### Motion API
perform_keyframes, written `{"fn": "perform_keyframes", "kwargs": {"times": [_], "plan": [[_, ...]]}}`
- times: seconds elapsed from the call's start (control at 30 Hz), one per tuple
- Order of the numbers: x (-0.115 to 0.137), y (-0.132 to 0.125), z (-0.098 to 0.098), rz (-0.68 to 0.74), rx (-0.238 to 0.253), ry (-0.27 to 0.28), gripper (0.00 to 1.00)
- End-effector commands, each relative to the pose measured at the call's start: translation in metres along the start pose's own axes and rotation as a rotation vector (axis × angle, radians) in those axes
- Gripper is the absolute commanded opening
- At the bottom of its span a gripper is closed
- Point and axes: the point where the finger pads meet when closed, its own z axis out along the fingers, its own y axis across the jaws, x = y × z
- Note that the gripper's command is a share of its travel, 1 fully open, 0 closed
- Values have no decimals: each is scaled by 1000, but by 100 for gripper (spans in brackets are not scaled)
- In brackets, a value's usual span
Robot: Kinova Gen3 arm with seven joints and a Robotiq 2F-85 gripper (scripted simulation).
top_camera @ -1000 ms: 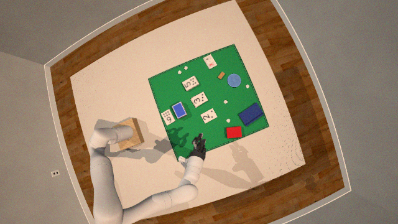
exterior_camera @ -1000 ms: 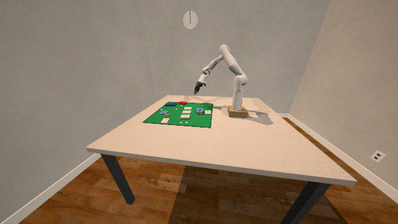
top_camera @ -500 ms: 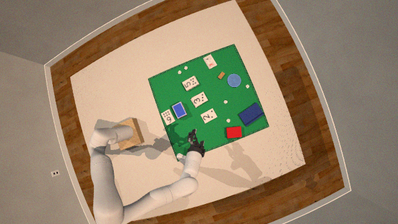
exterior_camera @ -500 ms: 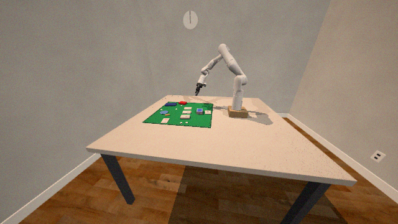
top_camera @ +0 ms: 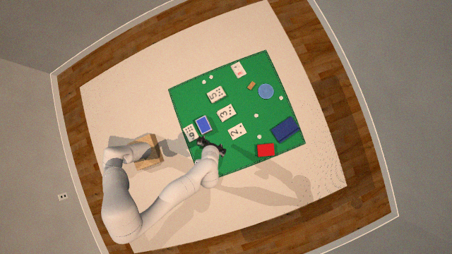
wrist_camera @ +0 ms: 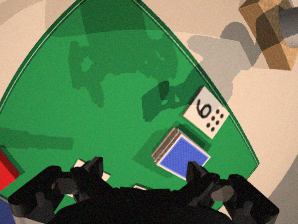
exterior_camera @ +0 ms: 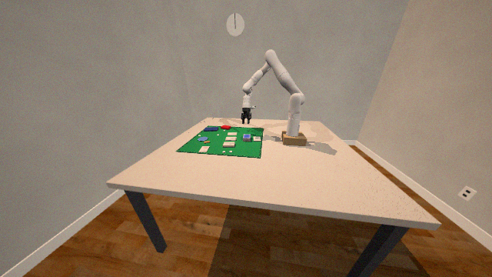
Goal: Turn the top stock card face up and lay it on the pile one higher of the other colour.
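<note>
With the black two-pronged fingers [top_camera: 212, 146] [exterior_camera: 246, 121] spread and empty, the blue-backed stock of plywood cards [top_camera: 203, 125] [exterior_camera: 247, 137] [wrist_camera: 184, 157] sits untouched at lower right in the wrist view, so reaching it seems in hand, next calling for alignment above its top card's edges

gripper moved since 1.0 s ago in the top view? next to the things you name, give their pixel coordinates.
Yes. The gripper [top_camera: 212, 145] [exterior_camera: 246, 122] [wrist_camera: 144, 169] has shifted away from the red box [top_camera: 265, 149] [exterior_camera: 225, 127] [wrist_camera: 7, 172], toward the blue-backed stock [top_camera: 203, 125] [exterior_camera: 247, 137] [wrist_camera: 183, 156].
</note>
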Motion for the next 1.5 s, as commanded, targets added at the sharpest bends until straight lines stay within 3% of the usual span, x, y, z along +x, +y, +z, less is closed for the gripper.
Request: {"fn": "perform_keyframes", "kwargs": {"times": [0.0, 0.1, 0.17, 0.37, 0.57, 1.47], "plan": [[-20, 27, 10, -147, 16, 65, 100], [-22, 39, 16, -280, 37, 119, 100], [-22, 39, 16, -280, 37, 119, 100], [-29, 63, 27, -585, 83, 228, 100], [-33, 74, 31, -733, 102, 273, 100], [-38, 83, 34, -845, 116, 304, 100]]}}
